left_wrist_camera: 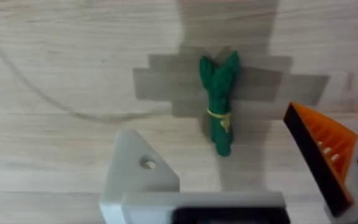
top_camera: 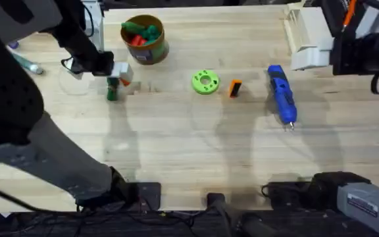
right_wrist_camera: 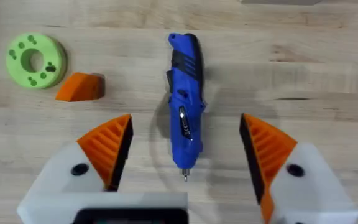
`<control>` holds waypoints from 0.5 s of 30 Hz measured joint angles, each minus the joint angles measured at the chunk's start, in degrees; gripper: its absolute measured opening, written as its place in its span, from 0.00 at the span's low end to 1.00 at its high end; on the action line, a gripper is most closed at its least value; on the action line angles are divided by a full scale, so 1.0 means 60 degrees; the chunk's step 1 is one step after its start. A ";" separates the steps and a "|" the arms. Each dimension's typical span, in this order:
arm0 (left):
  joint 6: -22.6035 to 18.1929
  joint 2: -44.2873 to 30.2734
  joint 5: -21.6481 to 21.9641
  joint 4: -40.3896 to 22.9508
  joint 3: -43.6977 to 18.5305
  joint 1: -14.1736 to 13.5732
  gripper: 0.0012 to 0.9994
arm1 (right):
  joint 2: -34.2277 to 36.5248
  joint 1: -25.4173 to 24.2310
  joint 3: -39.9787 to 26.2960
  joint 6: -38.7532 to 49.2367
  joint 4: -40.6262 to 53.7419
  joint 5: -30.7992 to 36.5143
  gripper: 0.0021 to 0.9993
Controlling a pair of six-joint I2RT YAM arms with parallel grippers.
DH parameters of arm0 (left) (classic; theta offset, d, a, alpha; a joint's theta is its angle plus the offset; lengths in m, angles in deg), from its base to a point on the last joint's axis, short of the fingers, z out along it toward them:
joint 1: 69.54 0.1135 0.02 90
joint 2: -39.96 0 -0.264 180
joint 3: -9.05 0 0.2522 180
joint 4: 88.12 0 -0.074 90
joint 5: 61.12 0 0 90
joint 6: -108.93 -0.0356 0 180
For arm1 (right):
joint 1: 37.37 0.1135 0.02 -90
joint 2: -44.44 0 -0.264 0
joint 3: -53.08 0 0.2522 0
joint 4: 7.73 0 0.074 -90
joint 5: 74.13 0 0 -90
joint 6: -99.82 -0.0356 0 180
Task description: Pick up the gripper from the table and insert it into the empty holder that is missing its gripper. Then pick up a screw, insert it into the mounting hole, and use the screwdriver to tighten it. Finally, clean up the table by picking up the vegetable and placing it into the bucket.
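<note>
We have the left gripper (top_camera: pixel 118 78) at the upper left of the overhead frame, hanging over the vegetable (top_camera: pixel 112 92), which lies loose on the table (top_camera: pixel 176 145). In the left wrist view the vegetable (left_wrist_camera: pixel 219 102) lies between a bare white holder (left_wrist_camera: pixel 135 171) on one side and an orange ribbed finger (left_wrist_camera: pixel 322 155) on the other; the jaws stand wide with nothing in them. So our own left tool seems to be the one missing its finger. The loose orange gripper (top_camera: pixel 235 88) lies at the upper middle, just right of the green disc (top_camera: pixel 205 82), and the screwdriver (top_camera: pixel 281 94) lies further right, untouched. The bucket (top_camera: pixel 145 39) stands at the top, just up and right of the left gripper, with red and green toys inside. The right gripper (right_wrist_camera: pixel 185 155) hovers wide open above the screwdriver (right_wrist_camera: pixel 185 102), holding nothing. We judge the clean-up step is in hand, though the mounting looks undone. Next we need to lower, close on the vegetable, and carry it to the bucket.
</note>
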 joint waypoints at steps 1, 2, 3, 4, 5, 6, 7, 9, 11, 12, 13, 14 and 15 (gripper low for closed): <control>-0.0052 -0.0187 0.0026 0.0013 0.0000 0.0036 0.99 | 0.0000 0.0000 0.0000 0.0000 -0.0003 0.0001 0.97; -0.0090 -0.0341 0.0058 0.0047 0.0000 0.0062 0.99 | 0.0000 0.0000 0.0000 0.0000 -0.0001 0.0002 0.98; -0.0114 -0.0486 0.0136 0.0096 0.0000 0.0086 0.99 | 0.0000 0.0000 0.0000 0.0000 -0.0003 0.0000 0.97; -0.0184 -0.0581 0.0122 0.0119 -0.0055 0.0108 1.00 | 0.0000 0.0000 0.0000 0.0000 -0.0003 0.0000 0.97; -0.0208 -0.0585 0.0130 0.0134 -0.0069 0.0108 0.98 | 0.0000 0.0000 -0.0001 -0.0003 0.0000 0.0003 0.97; -0.0210 -0.0585 0.0129 0.0131 -0.0069 0.0099 0.94 | 0.0000 0.0000 -0.0004 0.0000 -0.0007 0.0000 0.97; -0.0232 -0.0585 0.0137 0.0138 -0.0069 0.0090 0.90 | 0.0003 0.0000 -0.0004 0.0000 0.0003 0.0001 0.97; -0.0250 -0.0585 0.0182 0.0171 -0.0069 0.0094 0.61 | 0.0000 0.0000 -0.0004 0.0000 0.0004 0.0000 0.97; -0.0271 -0.0586 0.0210 0.0189 -0.0069 0.0094 0.32 | 0.0000 0.0000 -0.0007 -0.0003 0.0000 0.0001 0.97; -0.0286 -0.0585 0.0244 0.0196 -0.0069 0.0090 0.17 | 0.0000 0.0000 -0.0007 0.0000 0.0004 0.0004 0.97; -0.0297 -0.0588 0.0275 0.0207 -0.0069 0.0091 0.07 | 0.0000 0.0000 -0.0007 0.0000 0.0000 0.0002 0.97; -0.0312 -0.0588 0.0306 0.0206 -0.0069 0.0094 0.02 | 0.0000 0.0000 -0.0007 -0.0002 0.0000 0.0001 0.97; -0.0315 -0.0592 0.0341 0.0207 -0.0069 0.0094 0.01 | 0.0000 0.0000 -0.0007 -0.0003 0.0004 0.0000 0.97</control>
